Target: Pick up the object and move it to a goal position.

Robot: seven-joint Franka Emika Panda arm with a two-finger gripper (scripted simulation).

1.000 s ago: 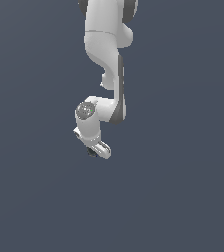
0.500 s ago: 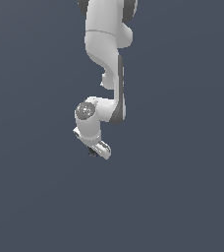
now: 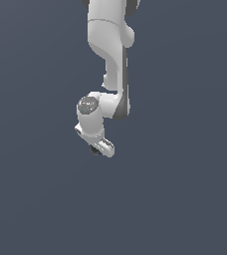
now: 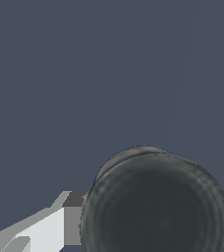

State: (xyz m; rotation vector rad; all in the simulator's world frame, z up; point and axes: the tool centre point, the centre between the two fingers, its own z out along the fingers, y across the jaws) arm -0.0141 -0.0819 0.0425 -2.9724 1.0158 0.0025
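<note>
In the exterior view the white arm (image 3: 110,55) comes down from the top centre of the frame and bends toward the middle. The gripper (image 3: 96,149) is at its lower end, a little left of the centre and slightly below the middle. Under the white gripper body a small dark shape shows, the object (image 3: 93,150), just at the lower left edge of the gripper. It touches the gripper there, and most of it is hidden by the white parts. All around is the plain grey-blue floor (image 3: 185,199).

In the wrist view the object (image 4: 158,206) is very near the camera and fills the lower right part of the frame. It is round, dark and a bit glossy, with faint rings on its face. A grey and white finger (image 4: 60,221) shows at the lower left, touching the side of the object, and a small grey piece shows at the right edge. The jaws look clamped on the object from both sides.
</note>
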